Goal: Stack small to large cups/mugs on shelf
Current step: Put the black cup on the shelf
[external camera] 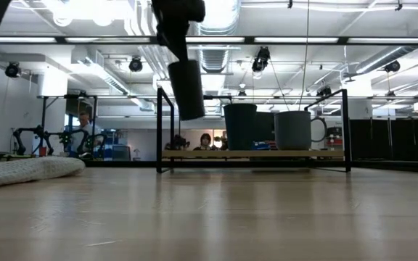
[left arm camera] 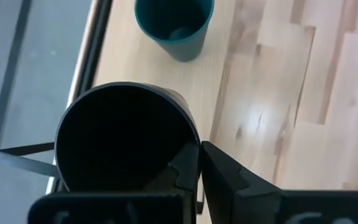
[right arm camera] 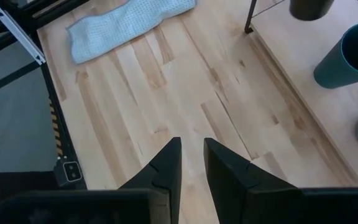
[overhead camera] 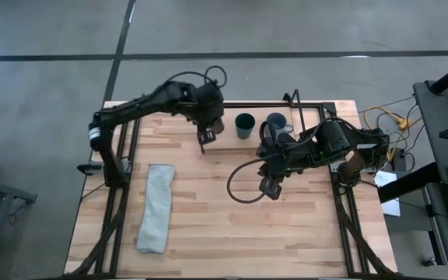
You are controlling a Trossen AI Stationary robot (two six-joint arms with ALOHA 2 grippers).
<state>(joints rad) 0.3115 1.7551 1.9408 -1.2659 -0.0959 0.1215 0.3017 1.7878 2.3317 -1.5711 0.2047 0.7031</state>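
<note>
My left gripper (left arm camera: pixel 199 149) is shut on the black tumbler (left arm camera: pixel 126 134) and holds it in the air (external camera: pixel 186 88) by the shelf's left end (overhead camera: pixel 208 124). The dark teal cup (external camera: pixel 239 127) and the grey-blue mug (external camera: pixel 294 129) stand upright side by side on the shelf's wooden board (external camera: pixel 194 154), the teal cup nearer the tumbler (overhead camera: pixel 244 124). The mug's handle (external camera: pixel 318 130) points away from the teal cup. My right gripper (right arm camera: pixel 192 158) hovers over the bare table in front of the shelf (overhead camera: pixel 271 187), its fingers a narrow gap apart, touching nothing. My left gripper pinches the black tumbler's wall at the rim (left arm camera: pixel 188 146), one finger (left arm camera: pixel 182 171) inside the mouth and the other (left arm camera: pixel 229 177) outside. The fingers come from above. The tumbler hangs below them, lifted clear of the table and slightly tilted (external camera: pixel 187 98).
A folded pale towel (overhead camera: pixel 155 206) lies on the table's left half. The shelf's thin black rods (external camera: pixel 167 130) frame the board along the far edge. A black cable (overhead camera: pixel 243 183) loops beside my right arm. Bare wood (overhead camera: pixel 208 233) fills the near middle.
</note>
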